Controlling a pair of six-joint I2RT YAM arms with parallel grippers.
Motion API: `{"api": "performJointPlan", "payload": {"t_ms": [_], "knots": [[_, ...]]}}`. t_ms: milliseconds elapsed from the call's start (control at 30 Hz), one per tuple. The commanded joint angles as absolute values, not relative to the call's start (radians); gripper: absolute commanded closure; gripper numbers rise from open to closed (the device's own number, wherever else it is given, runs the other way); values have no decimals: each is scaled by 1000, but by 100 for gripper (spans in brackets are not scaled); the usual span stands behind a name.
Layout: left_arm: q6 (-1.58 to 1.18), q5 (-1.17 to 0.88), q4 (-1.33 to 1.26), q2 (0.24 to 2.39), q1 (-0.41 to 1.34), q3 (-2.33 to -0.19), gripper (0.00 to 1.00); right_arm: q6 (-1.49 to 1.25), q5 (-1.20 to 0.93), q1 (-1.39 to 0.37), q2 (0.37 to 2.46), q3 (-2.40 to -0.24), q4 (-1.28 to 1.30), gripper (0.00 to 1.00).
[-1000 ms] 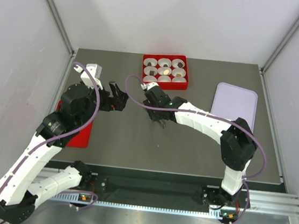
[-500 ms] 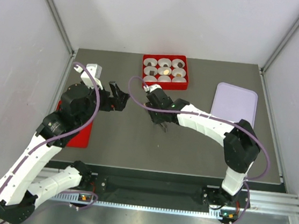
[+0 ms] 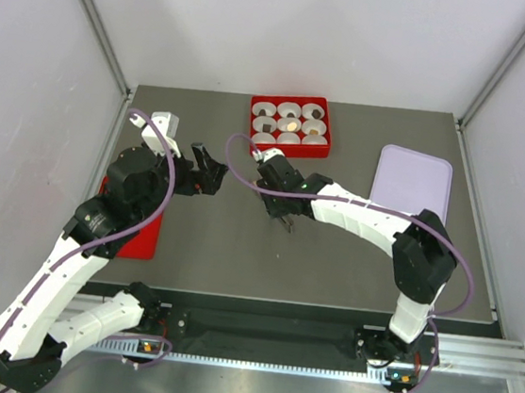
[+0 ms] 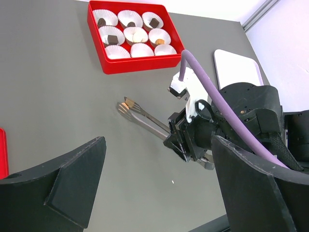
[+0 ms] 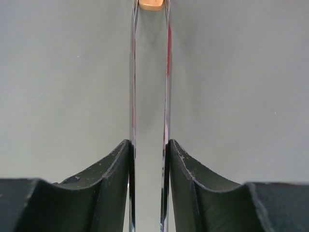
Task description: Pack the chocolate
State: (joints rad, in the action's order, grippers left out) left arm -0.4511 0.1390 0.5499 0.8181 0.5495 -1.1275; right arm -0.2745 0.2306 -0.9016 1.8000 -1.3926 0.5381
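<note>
My right gripper (image 5: 149, 150) is shut on metal tongs (image 5: 150, 72). The tong tips pinch a light tan chocolate (image 5: 151, 4). In the left wrist view the right gripper (image 4: 179, 141) holds the tongs (image 4: 147, 118) low over the bare table. The tan piece (image 4: 128, 102) is at their tip, a short way in front of the red box (image 4: 126, 66). Several of the box's white paper cups hold dark (image 4: 112, 39) or light (image 4: 137, 36) chocolates. My left gripper (image 3: 210, 172) is open and empty, left of the right gripper (image 3: 281, 197).
The red box (image 3: 287, 146) stands at the back middle of the table. A lilac tray (image 3: 412, 180) lies at the right. A flat red lid (image 3: 141, 232) lies at the left, partly under my left arm. Grey walls close in both sides.
My right gripper with the tongs has shifted a little to the right and toward the near edge. The left arm has not moved.
</note>
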Motion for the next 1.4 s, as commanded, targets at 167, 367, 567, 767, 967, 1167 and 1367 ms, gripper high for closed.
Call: {"api": "performJointPlan", "payload": {"t_ms": [167,367,567,767,967,1167,1367], "knots": [[-462,132,509,804,549,-1127,5,-285,252,-920,1733,-1408,497,67],[-462,133,506,804,549,-1127,5,-285,256,-922,1729,-1416,499,68],[-462,135,509,801,549,-1129,5,-284,259,-919,1727,-1422,502,68],[-462,135,508,799,549,-1129,5,-282,262,-920,1723,-1430,509,68],[-460,140,511,801,549,-1127,5,-279,265,-917,1712,-1446,515,68],[-457,144,512,799,549,-1131,5,-275,267,-911,1698,-1459,523,68],[-457,141,508,801,549,-1132,5,-270,265,-896,1694,-1479,528,69]]}}
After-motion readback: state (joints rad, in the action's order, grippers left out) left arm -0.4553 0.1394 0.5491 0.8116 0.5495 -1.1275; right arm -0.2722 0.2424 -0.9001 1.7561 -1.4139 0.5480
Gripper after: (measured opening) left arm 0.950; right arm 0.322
